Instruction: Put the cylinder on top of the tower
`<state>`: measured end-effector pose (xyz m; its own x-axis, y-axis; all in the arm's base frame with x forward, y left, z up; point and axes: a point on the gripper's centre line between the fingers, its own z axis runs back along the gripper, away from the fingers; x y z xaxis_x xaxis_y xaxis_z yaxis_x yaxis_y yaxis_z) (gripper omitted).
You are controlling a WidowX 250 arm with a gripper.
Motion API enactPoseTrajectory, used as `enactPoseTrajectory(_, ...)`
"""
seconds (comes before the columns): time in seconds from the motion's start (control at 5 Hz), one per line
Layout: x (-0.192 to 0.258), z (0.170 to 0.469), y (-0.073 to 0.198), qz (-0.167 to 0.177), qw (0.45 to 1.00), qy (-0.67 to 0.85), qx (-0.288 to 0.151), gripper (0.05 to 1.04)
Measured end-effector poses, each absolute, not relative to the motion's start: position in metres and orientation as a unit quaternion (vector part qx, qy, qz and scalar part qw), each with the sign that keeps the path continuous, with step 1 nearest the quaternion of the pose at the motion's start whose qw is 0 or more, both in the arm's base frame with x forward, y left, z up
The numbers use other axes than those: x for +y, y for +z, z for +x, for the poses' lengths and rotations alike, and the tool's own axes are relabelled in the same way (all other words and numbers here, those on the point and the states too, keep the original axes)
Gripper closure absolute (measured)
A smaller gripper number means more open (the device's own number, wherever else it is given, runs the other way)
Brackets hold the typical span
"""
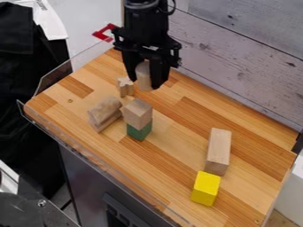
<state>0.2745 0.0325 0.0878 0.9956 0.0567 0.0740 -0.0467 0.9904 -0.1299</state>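
We've got a roomy lane to the camera's right of the tower (137, 116), up to the long block (218, 150) and yellow block (206, 188). Left's tight: curved wooden piece (105, 111) close by, star-shaped block (125, 87) behind the tower.

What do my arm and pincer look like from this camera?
The arm is matt black, with a rounded upper housing and a thin black cable looping beside it. The pincer is black too, wide and knobbly above, with two long, blocky fingers.
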Motion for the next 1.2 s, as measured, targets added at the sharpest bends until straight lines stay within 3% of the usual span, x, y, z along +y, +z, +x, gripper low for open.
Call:
enactPoseTrajectory(0.2,0.037,0.271,0.089,-0.055,0.998,0.026,-0.031,0.526)
enactPoseTrajectory(0.6,0.038,0.260,0.076,-0.037,0.998,0.022,0.037,0.526)
enactPoseTrajectory(1.2,0.029,0.261,0.061,-0.067,0.997,0.007,0.030,0.526)
